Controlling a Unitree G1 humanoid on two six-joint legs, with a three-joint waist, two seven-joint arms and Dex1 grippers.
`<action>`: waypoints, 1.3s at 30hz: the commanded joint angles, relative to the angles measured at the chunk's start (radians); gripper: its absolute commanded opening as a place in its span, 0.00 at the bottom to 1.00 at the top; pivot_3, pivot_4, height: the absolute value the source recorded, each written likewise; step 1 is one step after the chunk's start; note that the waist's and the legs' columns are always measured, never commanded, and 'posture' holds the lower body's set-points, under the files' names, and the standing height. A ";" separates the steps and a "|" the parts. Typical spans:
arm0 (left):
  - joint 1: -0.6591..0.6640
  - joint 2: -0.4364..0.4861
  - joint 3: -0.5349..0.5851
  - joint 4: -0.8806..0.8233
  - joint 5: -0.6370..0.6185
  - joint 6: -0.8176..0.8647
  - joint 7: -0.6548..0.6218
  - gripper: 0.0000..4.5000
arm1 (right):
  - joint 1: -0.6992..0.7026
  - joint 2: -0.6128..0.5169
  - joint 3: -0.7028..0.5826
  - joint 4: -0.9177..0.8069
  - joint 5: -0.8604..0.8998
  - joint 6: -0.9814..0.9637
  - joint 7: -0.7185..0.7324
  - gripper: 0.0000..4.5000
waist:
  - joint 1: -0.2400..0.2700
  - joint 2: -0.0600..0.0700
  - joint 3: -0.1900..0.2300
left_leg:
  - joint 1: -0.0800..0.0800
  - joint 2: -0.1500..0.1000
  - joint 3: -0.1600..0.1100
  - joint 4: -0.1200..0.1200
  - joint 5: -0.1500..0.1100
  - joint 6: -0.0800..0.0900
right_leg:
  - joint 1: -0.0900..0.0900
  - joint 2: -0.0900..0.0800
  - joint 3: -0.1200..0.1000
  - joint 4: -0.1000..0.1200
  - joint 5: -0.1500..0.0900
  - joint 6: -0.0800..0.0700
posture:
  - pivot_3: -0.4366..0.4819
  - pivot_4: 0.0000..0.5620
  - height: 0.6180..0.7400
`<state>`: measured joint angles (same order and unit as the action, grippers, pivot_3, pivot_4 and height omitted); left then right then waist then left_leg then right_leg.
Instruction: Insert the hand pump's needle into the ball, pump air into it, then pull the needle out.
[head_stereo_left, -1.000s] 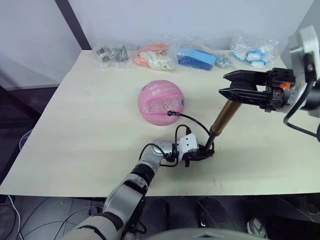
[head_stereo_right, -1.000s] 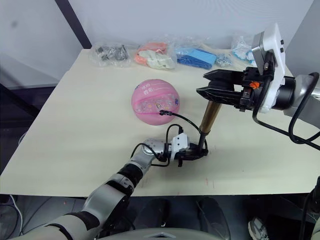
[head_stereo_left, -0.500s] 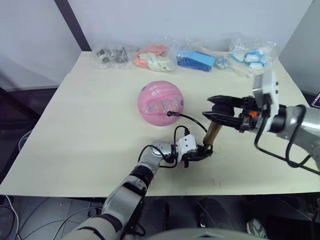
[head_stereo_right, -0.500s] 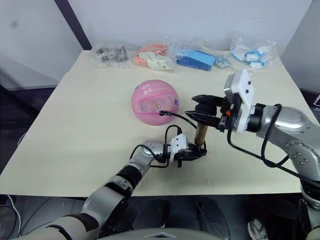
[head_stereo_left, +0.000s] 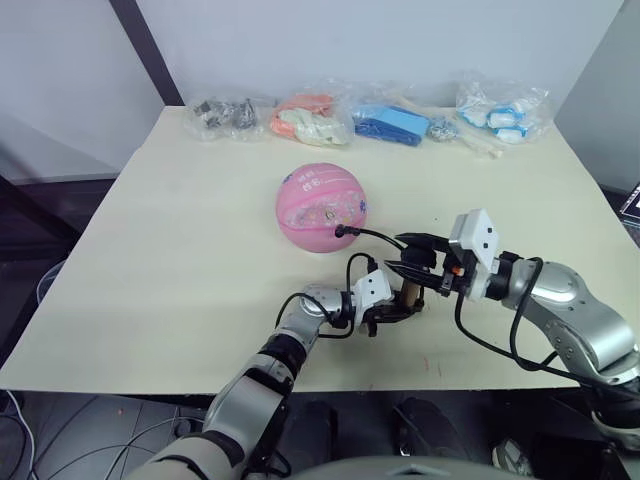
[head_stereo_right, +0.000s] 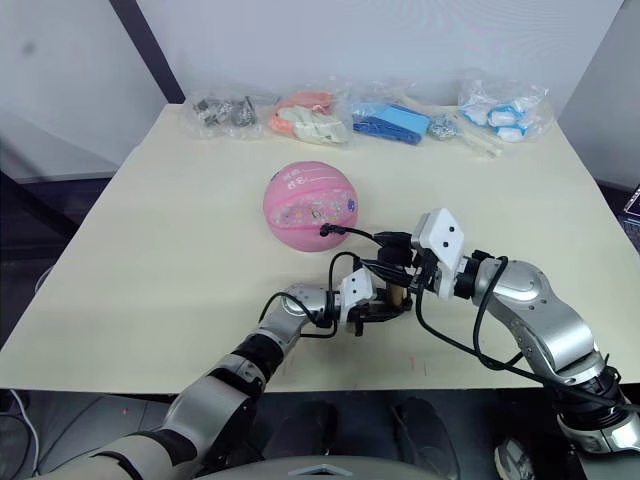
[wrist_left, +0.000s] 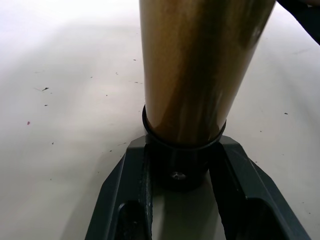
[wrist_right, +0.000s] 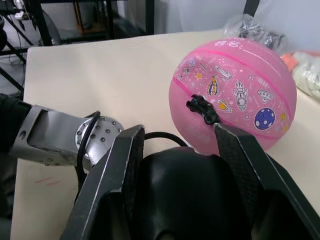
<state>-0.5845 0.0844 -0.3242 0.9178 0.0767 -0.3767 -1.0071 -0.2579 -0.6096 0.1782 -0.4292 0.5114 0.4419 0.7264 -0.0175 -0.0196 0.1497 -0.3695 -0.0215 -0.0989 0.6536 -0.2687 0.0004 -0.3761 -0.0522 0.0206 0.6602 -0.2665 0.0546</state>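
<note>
Nearest to us, our left claw (head_stereo_left: 398, 307) is shut tight around the black bottom cap of the hand pump (wrist_left: 192, 90). It holds the pump standing up on the table (head_stereo_left: 180, 250), and its two fingers (wrist_left: 127, 200) squeeze the cap from both sides.

Right above it, our right claw (head_stereo_left: 412, 257) grips the pump's black handle (wrist_right: 192, 195) between its two fingers. A second ago this claw was high up with the handle pulled out, and we could see a long piece of the gold tube. Now it has come down low, nearly onto our left claw, and only a short bit of gold shows between them. Our left claw has stayed where it was.

Past both claws sits the ball (head_stereo_left: 322, 206). The thin black hose (head_stereo_left: 375, 236) runs from the pump to the ball, and its black tip (wrist_right: 202, 109) is stuck in the ball's side. The ball has not moved.

Far behind it, four clear bags (head_stereo_left: 310, 115) lie along the table's back edge.
</note>
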 joint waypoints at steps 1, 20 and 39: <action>0.007 -0.008 -0.012 0.037 0.020 0.032 0.001 0.25 | -0.027 -0.027 -0.054 -0.004 0.055 0.079 0.035 0.39 | 0.001 0.000 0.000 | 0.000 0.000 0.000 0.000 0.000 0.000 | 0.000 0.000 0.000 0.000 0.000 0.000 | 0.48 0.27 0.99; -0.016 -0.056 -0.024 0.088 0.034 0.005 0.003 0.25 | -0.432 -0.329 -0.473 -0.022 0.626 0.474 0.052 0.39 | 0.030 0.008 0.007 | -0.014 -0.003 -0.003 0.001 0.000 0.000 | -0.009 -0.005 -0.004 -0.003 0.001 -0.001 | 0.48 0.27 0.99; 0.007 -0.044 -0.027 0.064 0.037 0.003 0.003 0.25 | -0.174 -0.239 -0.235 -0.073 0.308 0.269 0.070 0.39 | 0.013 0.008 0.007 | -0.018 -0.003 0.000 0.005 0.000 0.000 | -0.015 -0.003 -0.002 0.002 0.001 -0.001 | 0.48 0.27 0.99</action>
<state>-0.6124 0.0333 -0.3294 0.9546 0.0896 -0.3925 -0.9869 -0.4696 -0.8530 -0.1178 -0.5046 0.9022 0.7297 0.7917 -0.0046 -0.0113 0.1564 -0.3834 -0.0241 -0.0991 0.6587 -0.2686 0.0007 -0.3872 -0.0551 0.0187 0.6619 -0.2658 0.0538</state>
